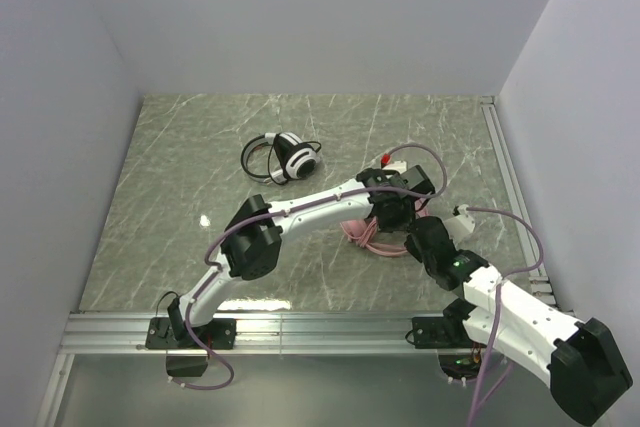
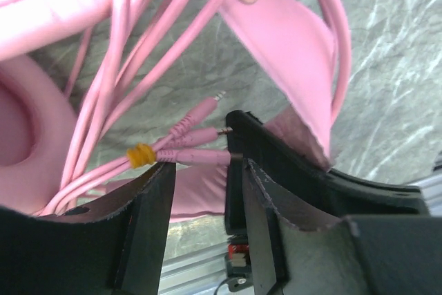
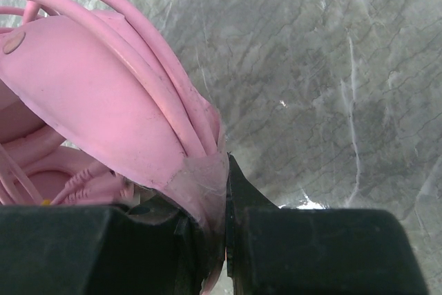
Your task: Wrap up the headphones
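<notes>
Left gripper point(image 2: 202, 144): jaws partly apart, with a clear gap between the two black fingers point(image 2: 148, 226). Nothing is pinched. One of three pink plugs point(image 2: 200, 136) lies across the gap at the fingertips. Its metal end reaches the inner face of the finger on the right of the wrist view, but whether it touches I cannot tell. A yellow band point(image 2: 140, 155) binds the plug leads together just behind the plugs, above the other finger.

Right gripper point(image 3: 214, 198): jaws almost together, clamped on the lower edge of the pink headband point(image 3: 90, 88), which stands up between the pads.

Outward from the fingers: the pink cable point(image 2: 117, 46) runs from the plugs in several strands and passes over the headband, lying along its outer face in the right wrist view. A pink ear cup point(image 2: 21, 122) fills the left edge of the left wrist view.

Top view: both arms meet at one spot, right of the middle of the marble table point(image 1: 180, 197). The pink headset point(image 1: 365, 237) lies on the table under the two grippers and is largely hidden by them.

The black-and-white headset point(image 1: 290, 159) lies well apart, farther back and to the left. Its black cable point(image 1: 255, 155) sits in loops close around it. Neither gripper touches it.
</notes>
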You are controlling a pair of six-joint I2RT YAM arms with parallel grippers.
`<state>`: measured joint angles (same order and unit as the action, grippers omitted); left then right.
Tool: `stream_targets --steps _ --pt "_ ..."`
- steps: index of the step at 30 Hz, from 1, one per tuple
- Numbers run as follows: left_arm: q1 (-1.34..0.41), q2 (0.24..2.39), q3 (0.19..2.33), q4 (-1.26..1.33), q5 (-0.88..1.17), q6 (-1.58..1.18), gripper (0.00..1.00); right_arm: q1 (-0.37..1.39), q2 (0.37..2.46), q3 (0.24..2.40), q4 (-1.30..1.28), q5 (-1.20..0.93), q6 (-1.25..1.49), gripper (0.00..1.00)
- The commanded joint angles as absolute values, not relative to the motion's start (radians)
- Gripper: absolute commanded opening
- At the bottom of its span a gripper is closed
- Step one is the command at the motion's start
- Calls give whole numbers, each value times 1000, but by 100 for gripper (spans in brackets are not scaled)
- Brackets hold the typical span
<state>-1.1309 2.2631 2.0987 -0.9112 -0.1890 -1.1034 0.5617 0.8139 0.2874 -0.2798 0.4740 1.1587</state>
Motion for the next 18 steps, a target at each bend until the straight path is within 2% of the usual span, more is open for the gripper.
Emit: stream_targets --steps 1,5,9,18 --pt "-1103 2295 2125 -851 -88 -1111 48 554 816 296 -186 468 1196 0" --pt "-1089 2315 2154 -841 -49 -1103 51 552 836 314 -212 469 1198 0" --pt "-1081 2289 2123 -825 -17 -1118 60 537 862 322 -216 451 1193 0" --pt "-1069 2240 2120 -790 15 -1126 67 450 882 313 -184 379 1157 0"
